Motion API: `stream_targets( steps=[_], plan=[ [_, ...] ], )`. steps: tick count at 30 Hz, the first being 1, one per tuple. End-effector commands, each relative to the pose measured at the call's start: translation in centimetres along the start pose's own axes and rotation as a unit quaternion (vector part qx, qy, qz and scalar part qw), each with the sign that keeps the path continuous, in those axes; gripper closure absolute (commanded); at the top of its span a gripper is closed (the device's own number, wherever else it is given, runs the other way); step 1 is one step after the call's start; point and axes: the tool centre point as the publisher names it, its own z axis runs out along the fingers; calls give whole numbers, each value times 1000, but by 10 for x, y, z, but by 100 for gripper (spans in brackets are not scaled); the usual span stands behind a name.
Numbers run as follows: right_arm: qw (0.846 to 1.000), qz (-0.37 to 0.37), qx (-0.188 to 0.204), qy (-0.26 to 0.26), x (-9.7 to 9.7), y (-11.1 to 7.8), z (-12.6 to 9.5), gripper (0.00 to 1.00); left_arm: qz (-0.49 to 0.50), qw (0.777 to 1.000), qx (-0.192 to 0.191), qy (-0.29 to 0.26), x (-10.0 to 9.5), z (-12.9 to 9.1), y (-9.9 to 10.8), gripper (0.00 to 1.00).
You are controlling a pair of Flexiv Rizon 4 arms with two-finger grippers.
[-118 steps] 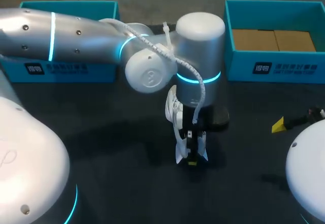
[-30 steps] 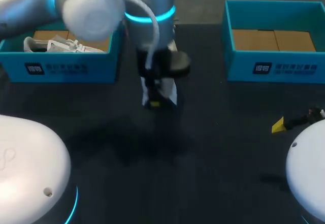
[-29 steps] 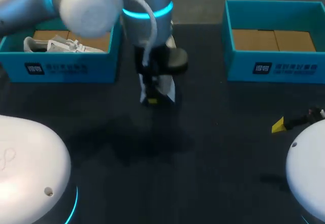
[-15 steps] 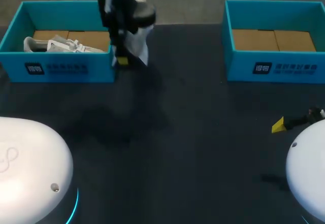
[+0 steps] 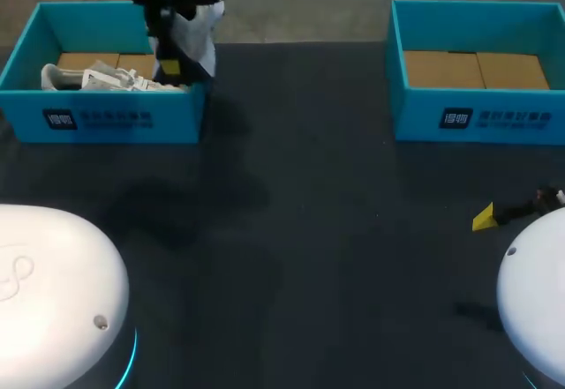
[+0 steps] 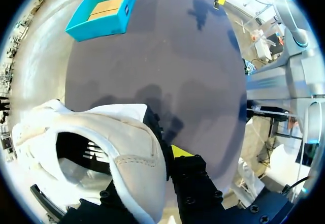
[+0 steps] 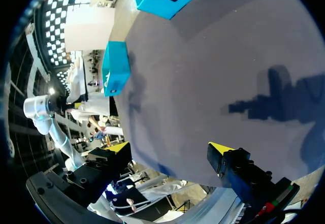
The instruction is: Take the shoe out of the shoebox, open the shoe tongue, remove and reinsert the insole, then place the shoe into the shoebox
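— How many things do you count on the worktop [image 5: 335,230]?
— Two teal shoeboxes: the first shoebox [image 5: 106,120] at the upper left of the head view, the second shoebox [image 5: 477,120] at the upper right. Two white shoes [image 5: 196,36], and two end effectors. One shoe [image 5: 97,78] lies in the first shoebox.
— Where is the other shoe?
— In the air, above the right wall of the first shoebox. Its long axis is nearly level, across the fingers, and its opening faces up toward the wrist.
— Who holds it?
— The left end effector [image 5: 169,65]. It comes down from the top edge, fingers pointing down, and pinches the shoe's side wall, one finger inside and one outside.
— And the other?
— The right end effector [image 5: 485,219] is low at the right edge, fingers apart, nothing between them.
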Motion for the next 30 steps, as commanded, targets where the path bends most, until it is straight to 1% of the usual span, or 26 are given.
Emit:
stream_targets(
  steps=[1, 3, 7, 9, 15, 16, 17, 18, 19, 21, 25, 26, 27, 29, 30],
  plan=[
    [1000, 1, -1, -2, 1, -2, 0, 0, 2, 1000, 19, 1, -16, -7, 33, 100],
    [1000, 1, -1, -2, 1, -2, 0, 0, 9, 1000, 26, 3, -25, -10, 50, 100],
    [1000, 1, -1, -2, 1, -2, 0, 0, 9, 1000, 13, -5, -45, -9, 81, 100],
    [1000, 1, -1, -2, 1, -2, 0, 0, 6, 1000, 14, -1, -56, -9, 97, 100],
    [1000, 1, -1, -2, 1, -2, 0, 0, -6, 1000, -1, 6, -90, -7, 144, 100],
    [1000, 1, -1, -2, 1, -2, 0, 0, -6, 1000, -1, 6, -94, -6, 150, 100],
    [1000, 1, -1, -2, 1, -2, 0, 0, -6, 1000, -1, 6, -94, -6, 150, 100],
    [1000, 1, -1, -2, 1, -2, 0, 0, -12, 1000, -3, 9, -103, -4, 163, 100],
    [1000, 1, -1, -2, 1, -2, 0, 0, -13, 1000, -4, 11, -108, -3, 170, 100],
    [1000, 1, -1, -2, 1, -2, 0, 0, -20, 1000, -7, 15, -118, 0, 181, 100],
    [1000, 1, -1, -2, 1, -2, 0, 0, -37, 999, 0, 24, -139, 5, 204, 100],
    [1000, 1, -1, -2, 1, -2, 0, 0, -38, 999, 1, 26, -141, 5, 206, 100],
    [1000, 1, -1, -2, 1, -2, 0, 0, -42, 999, -1, 27, -148, 7, 214, 100],
    [1000, 1, -1, -2, 1, -2, 0, 0, -43, 999, 0, 31, -152, 9, 218, 100],
    [1000, 1, -1, -2, 1, -2, 0, 0, -47, 998, 1, 36, -159, 10, 224, 100]
  ],
)
